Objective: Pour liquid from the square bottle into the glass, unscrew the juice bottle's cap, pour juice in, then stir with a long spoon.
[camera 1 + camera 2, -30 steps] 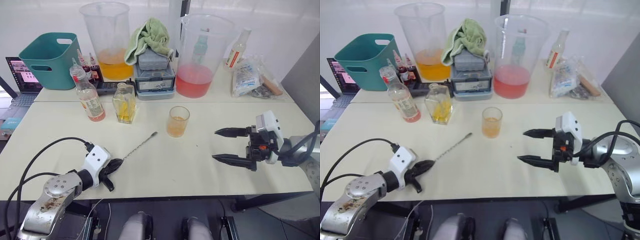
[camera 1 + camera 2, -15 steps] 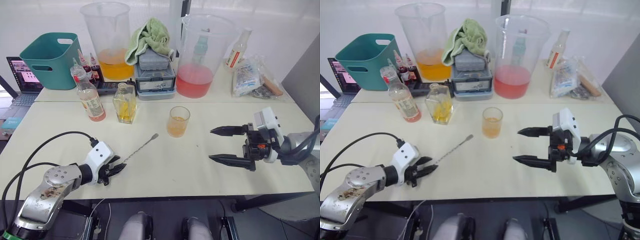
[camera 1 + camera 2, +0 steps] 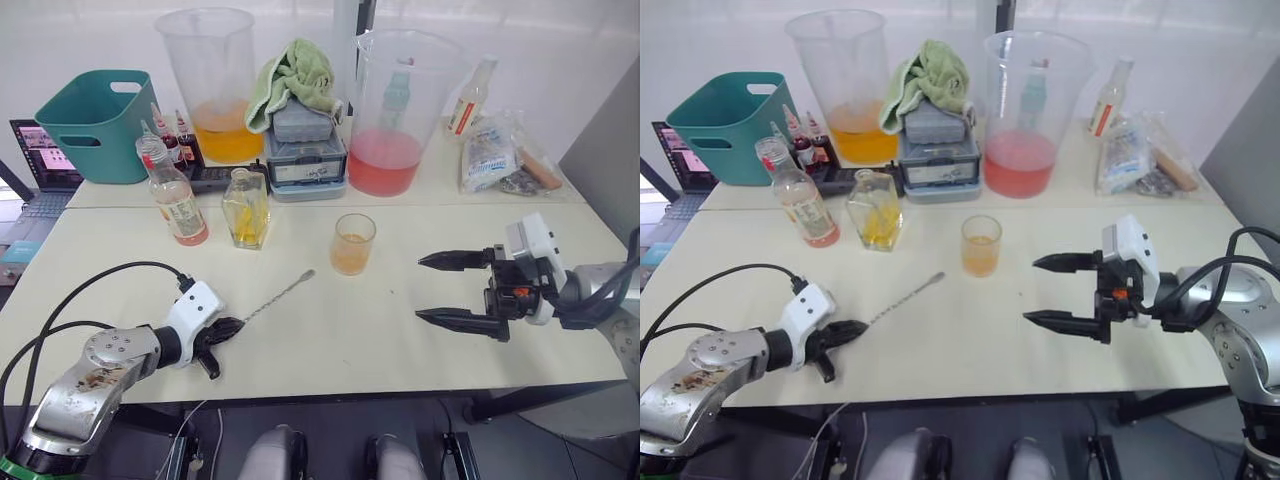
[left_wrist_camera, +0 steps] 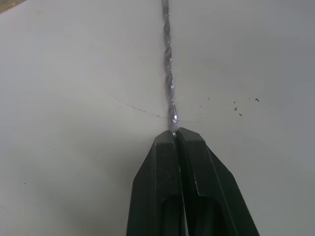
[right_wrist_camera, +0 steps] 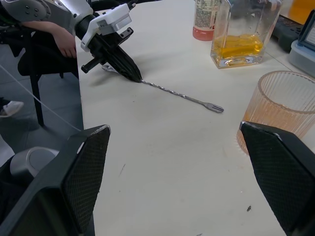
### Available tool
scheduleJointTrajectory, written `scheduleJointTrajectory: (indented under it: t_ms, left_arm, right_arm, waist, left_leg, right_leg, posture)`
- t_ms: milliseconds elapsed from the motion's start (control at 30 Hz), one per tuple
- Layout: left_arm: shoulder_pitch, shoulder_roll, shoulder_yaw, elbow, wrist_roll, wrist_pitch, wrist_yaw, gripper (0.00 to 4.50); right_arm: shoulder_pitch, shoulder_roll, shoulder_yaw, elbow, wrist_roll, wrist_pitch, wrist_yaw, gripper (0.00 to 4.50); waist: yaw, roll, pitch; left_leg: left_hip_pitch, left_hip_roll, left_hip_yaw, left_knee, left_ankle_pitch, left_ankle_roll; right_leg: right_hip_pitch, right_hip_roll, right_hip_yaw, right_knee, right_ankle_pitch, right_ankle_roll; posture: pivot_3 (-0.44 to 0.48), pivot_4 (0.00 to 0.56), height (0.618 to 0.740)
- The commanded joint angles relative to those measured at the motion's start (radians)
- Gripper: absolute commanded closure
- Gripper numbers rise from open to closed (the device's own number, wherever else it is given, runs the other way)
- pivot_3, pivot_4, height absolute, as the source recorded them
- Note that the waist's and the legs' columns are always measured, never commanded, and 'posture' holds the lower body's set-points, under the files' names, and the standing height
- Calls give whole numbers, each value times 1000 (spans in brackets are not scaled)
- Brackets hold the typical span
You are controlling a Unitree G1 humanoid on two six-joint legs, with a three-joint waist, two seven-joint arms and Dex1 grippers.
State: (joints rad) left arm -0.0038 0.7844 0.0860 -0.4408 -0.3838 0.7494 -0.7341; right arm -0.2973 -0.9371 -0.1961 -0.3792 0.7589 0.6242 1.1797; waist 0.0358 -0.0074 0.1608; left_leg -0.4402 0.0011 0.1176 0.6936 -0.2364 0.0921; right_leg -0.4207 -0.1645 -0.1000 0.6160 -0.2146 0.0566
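The long spoon (image 3: 276,296) lay flat on the bench (image 3: 330,340), its twisted shaft pinched partway along by the clenched left tool (image 3: 230,327), its far end pointed toward the glass (image 3: 353,243) of orange liquid. Behind stood the square bottle (image 3: 247,207) and juice bottle (image 3: 174,197), backed by two large beakers (image 3: 217,82) and a teal bin (image 3: 93,122). The right tool (image 3: 437,290) was held spread wide, well apart. The spoon's gripped part was hidden between the fingers.

the long spoon (image 4: 170,78) is showing twisted, shiny metal, lying on the matt, smooth table (image 3: 330,330). the glass (image 5: 288,105) is looking ribbed and clear. the left gripper (image 4: 177,135) fingers are looking like matt black plastic.
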Motion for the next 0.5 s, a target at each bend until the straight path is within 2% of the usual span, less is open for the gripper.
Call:
scheduleJointTrajectory:
  t_ms: [33,167,267,333,433,500]
  left_arm:
    - [-11,-5,60,-10,-72,43,-19,4458]
    - [-95,-31,207,-21,-205,25,-33,4458]
    - [-182,-63,266,-28,-294,36,-8,4458]
    - [-246,-94,281,-40,-351,45,18,4458]
    - [-331,-140,271,-48,-391,45,76,4458]
    - [-372,-166,231,-61,-383,36,107,4458]
  right_arm:
    - [-34,-7,0,-2,26,15,10,0]
    - [-113,13,-7,29,115,94,-5,0]
    - [-185,30,-22,67,227,223,-62,0]
    - [-232,52,-28,103,310,321,-132,0]
    - [-289,124,-35,139,346,367,-264,0]
    - [-343,222,-46,172,378,386,-418,0]
  waist:
    - [0,0,0]
    - [3,-2,1]
    - [5,-2,2]
    - [5,-2,1]
    - [4,-5,2]
    - [1,-5,2]
  left_leg:
    - [0,0,0,0,0,0]
    - [0,0,0,1,0,0]
    - [0,0,-1,1,0,-1]
    - [0,-1,-1,1,0,0]
    - [0,-2,-1,1,0,0]
    - [-1,-2,-1,1,0,0]
  right_leg:
    - [0,0,0,0,0,0]
    - [0,0,0,0,0,0]
    - [1,0,0,0,0,0]
    - [1,-1,0,-1,1,1]
    - [4,-1,0,-1,2,1]
    - [7,0,0,-1,2,1]
  posture:
    - [0,150,739]
    - [0,150,739]
    - [0,150,739]
    - [0,150,739]
    - [0,150,739]
    - [0,150,739]
